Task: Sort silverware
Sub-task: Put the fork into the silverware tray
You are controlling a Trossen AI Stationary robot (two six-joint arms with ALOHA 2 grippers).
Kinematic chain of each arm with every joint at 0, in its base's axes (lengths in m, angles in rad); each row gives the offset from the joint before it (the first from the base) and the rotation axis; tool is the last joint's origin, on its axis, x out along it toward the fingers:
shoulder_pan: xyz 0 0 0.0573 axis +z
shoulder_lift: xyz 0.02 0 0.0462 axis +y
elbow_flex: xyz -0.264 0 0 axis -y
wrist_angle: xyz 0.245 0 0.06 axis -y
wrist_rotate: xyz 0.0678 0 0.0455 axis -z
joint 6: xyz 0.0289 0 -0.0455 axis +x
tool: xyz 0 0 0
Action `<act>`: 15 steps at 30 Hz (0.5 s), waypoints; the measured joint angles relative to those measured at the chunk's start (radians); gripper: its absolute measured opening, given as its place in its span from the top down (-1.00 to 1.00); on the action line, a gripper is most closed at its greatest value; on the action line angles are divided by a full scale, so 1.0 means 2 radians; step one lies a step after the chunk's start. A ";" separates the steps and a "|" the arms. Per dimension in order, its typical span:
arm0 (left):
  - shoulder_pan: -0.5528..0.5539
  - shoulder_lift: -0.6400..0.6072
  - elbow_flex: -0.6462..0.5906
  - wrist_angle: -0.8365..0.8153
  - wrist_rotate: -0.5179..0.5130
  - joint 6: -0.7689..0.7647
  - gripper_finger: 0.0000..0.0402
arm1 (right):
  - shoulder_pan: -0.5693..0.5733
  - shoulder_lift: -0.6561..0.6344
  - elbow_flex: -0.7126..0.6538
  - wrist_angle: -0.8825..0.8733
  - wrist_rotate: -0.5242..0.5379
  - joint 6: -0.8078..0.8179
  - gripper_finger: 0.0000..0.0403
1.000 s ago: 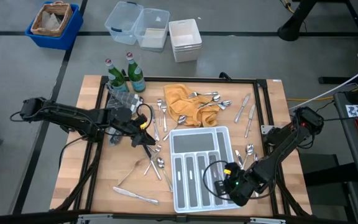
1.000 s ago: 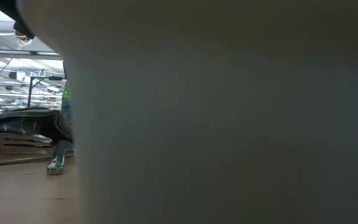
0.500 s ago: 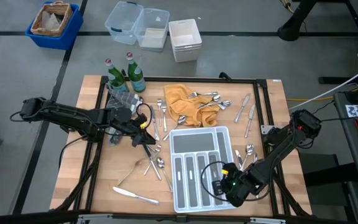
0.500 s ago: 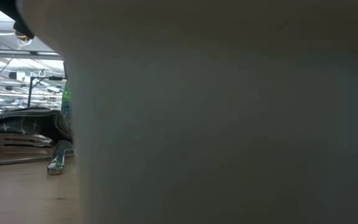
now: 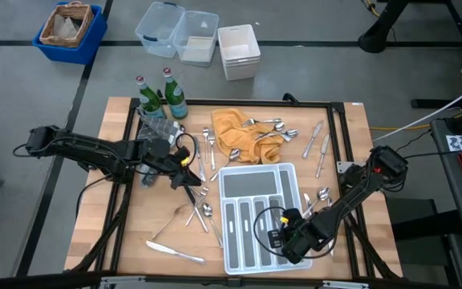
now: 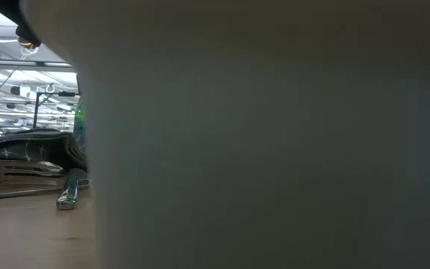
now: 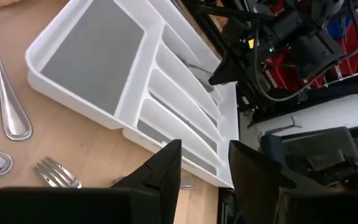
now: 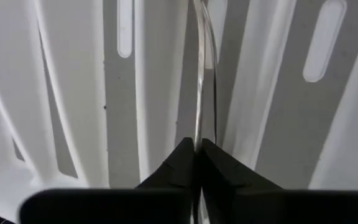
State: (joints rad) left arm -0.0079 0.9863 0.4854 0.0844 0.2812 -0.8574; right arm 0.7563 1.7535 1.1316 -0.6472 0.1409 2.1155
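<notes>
The silverware lies scattered. Some pieces sit on the orange cloth, knives at the far right, forks and spoons left of the white tray, and spoons right of it. My right gripper hangs over the tray's near right slots, shut on one slim silver piece. That gripper also shows in the left wrist view. My left gripper waits open above the table left of the tray. My right gripper pinches the slim piece by a thin stretch of its handle between its two fingertips. The fingers come from above, pointing steeply down. The piece runs on from the fingers lengthwise along a tray slot, its far end down inside the slot.
Two green bottles stand at the far left corner, with a clear container beside them. A knife lies near the front edge. The tray's white wall blocks most of the low view. Bins stand on the floor beyond the table.
My right gripper has sunk and drifted toward the table's left edge, carrying the slim piece lower over the tray's near right slots. My left arm has kept still.
</notes>
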 joint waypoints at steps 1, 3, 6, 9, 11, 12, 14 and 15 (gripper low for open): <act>0.000 0.000 0.000 -0.001 0.000 0.000 0.39 | 0.000 0.000 0.000 0.000 0.000 0.000 0.78; 0.000 0.000 0.000 -0.003 0.000 0.000 0.39 | 0.000 0.000 0.000 0.000 -0.002 0.000 0.71; 0.000 0.000 0.000 -0.021 0.000 -0.004 0.39 | 0.000 0.000 0.000 0.000 -0.014 0.000 0.63; 0.000 0.000 0.000 -0.055 0.002 -0.016 0.39 | 0.000 0.000 0.000 0.000 -0.014 0.000 0.58; 0.000 0.000 0.000 -0.086 0.008 -0.018 0.39 | 0.000 0.000 0.000 0.000 -0.014 0.000 0.56; 0.000 0.000 0.000 -0.104 0.013 -0.018 0.39 | 0.000 0.000 0.000 -0.001 -0.014 0.000 0.55; 0.000 0.000 0.000 -0.142 0.023 -0.019 0.39 | 0.000 0.000 0.000 -0.003 -0.014 0.000 0.55; 0.000 0.000 0.000 -0.164 0.029 -0.019 0.39 | 0.000 0.000 0.000 -0.002 -0.014 0.000 0.55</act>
State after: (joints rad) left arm -0.0086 0.9863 0.4854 -0.2434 0.3390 -0.8948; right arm 0.7567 1.7535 1.1316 -0.6521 0.1123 2.1147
